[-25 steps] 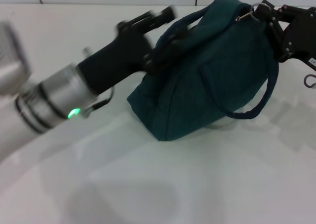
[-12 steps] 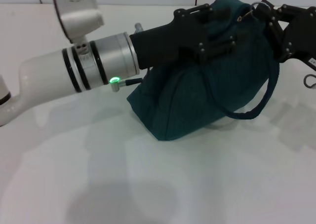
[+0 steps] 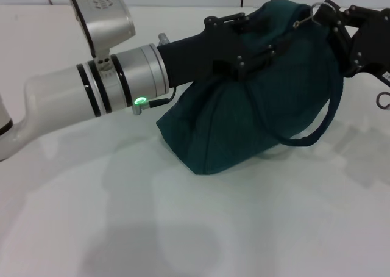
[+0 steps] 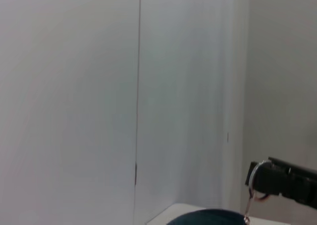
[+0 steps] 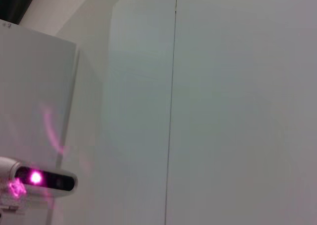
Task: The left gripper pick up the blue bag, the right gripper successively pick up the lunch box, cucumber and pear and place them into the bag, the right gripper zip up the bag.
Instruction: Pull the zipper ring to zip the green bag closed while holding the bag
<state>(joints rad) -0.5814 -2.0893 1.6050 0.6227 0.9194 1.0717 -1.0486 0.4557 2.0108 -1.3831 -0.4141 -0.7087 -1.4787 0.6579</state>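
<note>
Bag first, in the head view: the blue bag stands on the white surface toward two o'clock from the middle of the frame, its top drawn up to a ridge and one loop handle hanging down its right flank. Reaching in from nine o'clock, the left tool lies across the bag's upper left side, black fingers pressed against the fabric near the other handle; its fingers are parted a little over halfway, and whether they have hold of anything cannot be told. Its silver wrist carries a green light. At one o'clock the right tool sits at the bag's top right corner, fingers closed around the zipper's metal ring pull. In the left wrist view, mostly pale wall shows, with the bag's dark top just rising at six o'clock and the right tool at four o'clock, the ring hanging at its tip. In the right wrist view, only wall panels and a pink-lit device at eight o'clock appear.
</note>
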